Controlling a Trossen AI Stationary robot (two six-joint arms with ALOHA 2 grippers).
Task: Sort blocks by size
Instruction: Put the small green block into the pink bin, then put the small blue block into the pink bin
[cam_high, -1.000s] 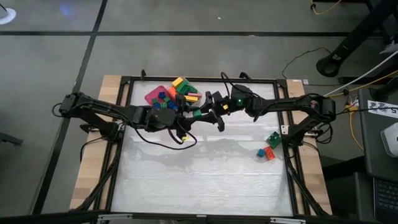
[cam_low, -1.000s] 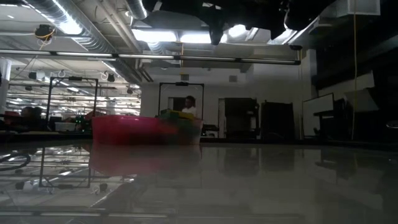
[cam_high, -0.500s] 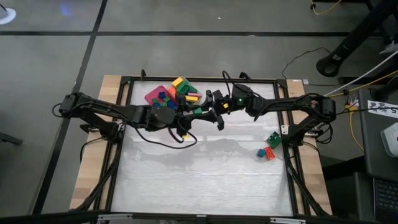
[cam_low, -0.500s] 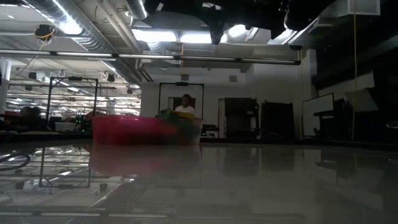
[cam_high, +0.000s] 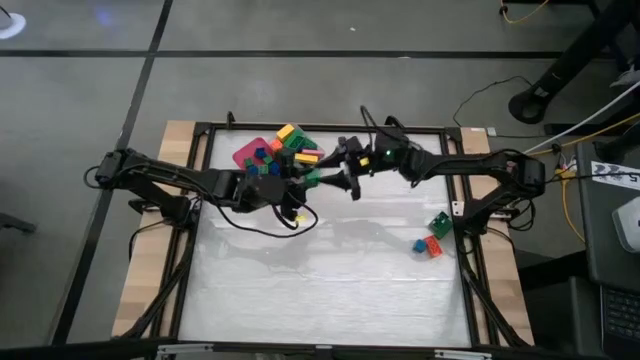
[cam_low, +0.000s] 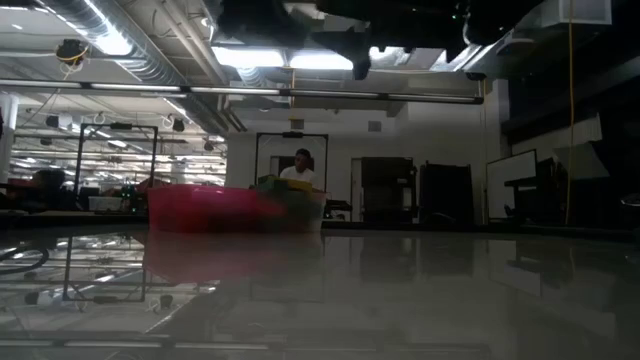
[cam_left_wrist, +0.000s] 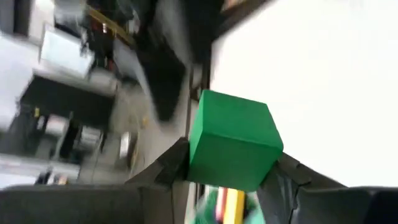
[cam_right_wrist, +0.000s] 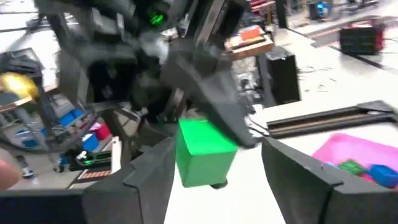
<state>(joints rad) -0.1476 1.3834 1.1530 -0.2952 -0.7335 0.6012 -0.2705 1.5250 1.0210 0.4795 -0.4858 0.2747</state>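
Nearest the front edge of the table (cam_high: 330, 290) the pale surface is bare, and toward the right edge lie three loose blocks: a blue block (cam_high: 420, 245), a red block (cam_high: 433, 246) touching it, and a green studded block (cam_high: 440, 223) just behind them. Farther back, the two arms meet over the rear half of the table, raised clear of the surface. The left gripper (cam_high: 302, 183) comes in from the left edge and is clenched on a green block (cam_left_wrist: 233, 140); its wrist view shows that block pinched between its two dark fingers (cam_left_wrist: 177, 163). The right gripper (cam_high: 340, 172) reaches in from the right edge, and its own fingers (cam_right_wrist: 152, 169) stand spread apart on either side of the same green block (cam_right_wrist: 204, 151) without pressing it. Behind them, by the back edge, the pink tray (cam_high: 248, 152) holds a heap of blue and green blocks (cam_high: 262, 157), and a second heap of yellow, green, orange and red blocks (cam_high: 295, 142) lies just beside it. Beyond the table, in the low view, a person (cam_low: 299, 172) shows in the room.
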